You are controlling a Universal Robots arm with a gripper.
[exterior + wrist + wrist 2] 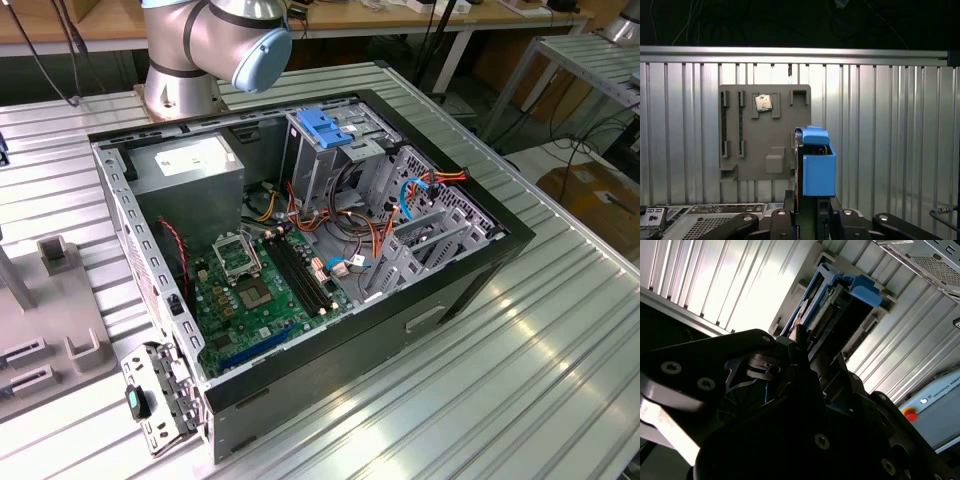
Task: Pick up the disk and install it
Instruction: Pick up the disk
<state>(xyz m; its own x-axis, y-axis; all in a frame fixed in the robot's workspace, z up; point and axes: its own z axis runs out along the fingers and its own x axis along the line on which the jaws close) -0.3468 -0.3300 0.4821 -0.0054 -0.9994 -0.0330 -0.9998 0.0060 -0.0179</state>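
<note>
1. Currently at the carrying stage. The gripper (809, 202) is at the near end of the disk (818, 167).
2. The disk is held up in the gripper, blue rail facing the first wrist view, above the side of a grey fixture plate (765, 155) on the ribbed table (520, 400).
3. Grip state: the tool is clamped on the disk.
4. The disk is outside the open computer case (470, 270), away from the drive cage with the blue bracket (325, 128).
5. Judgement: approach done; the install itself is not yet done.
</note>
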